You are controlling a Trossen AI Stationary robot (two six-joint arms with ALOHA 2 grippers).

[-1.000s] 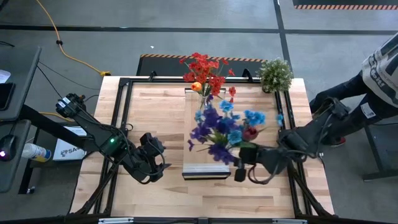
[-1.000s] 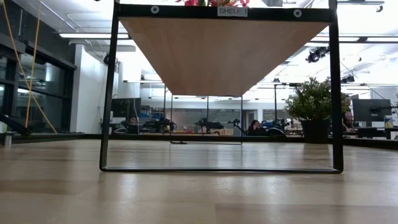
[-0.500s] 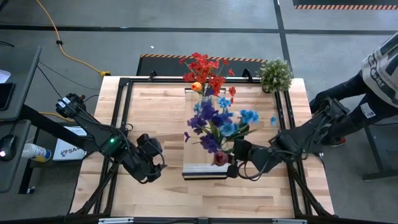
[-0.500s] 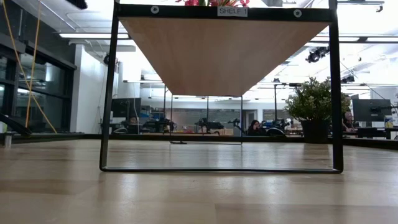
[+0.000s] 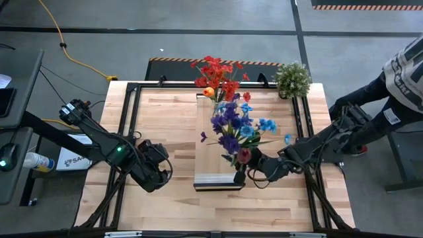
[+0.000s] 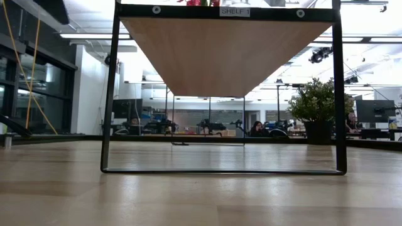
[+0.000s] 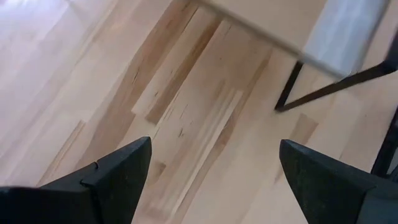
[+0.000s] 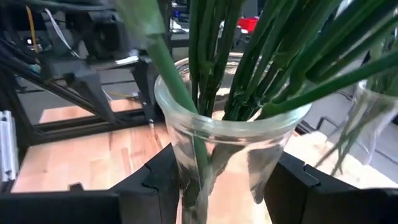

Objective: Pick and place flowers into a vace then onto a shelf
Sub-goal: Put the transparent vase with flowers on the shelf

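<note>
— What do we see of the right gripper (image 8: pixel 221 186)?

— Its two fingers (image 8: pixel 155 180) are clamped on a clear glass vase (image 8: pixel 230 155), one on each side of the base. The vase holds a bunch of flowers (image 5: pixel 238 125) with blue and purple heads, and from above we find it over the near end of the shelf (image 5: pixel 213 142), by the pale end strip.

— Can we tell if the vase rests on the plank?

— No, we cannot tell.

— And the left gripper (image 7: pixel 208 180)?

— Spread wide, holding nothing, above the bare wooden table (image 7: pixel 124 93) left of the shelf.

— Anything else on the shelf?

— A second bunch, red flowers (image 5: pixel 218 76), stands at its far end.
</note>
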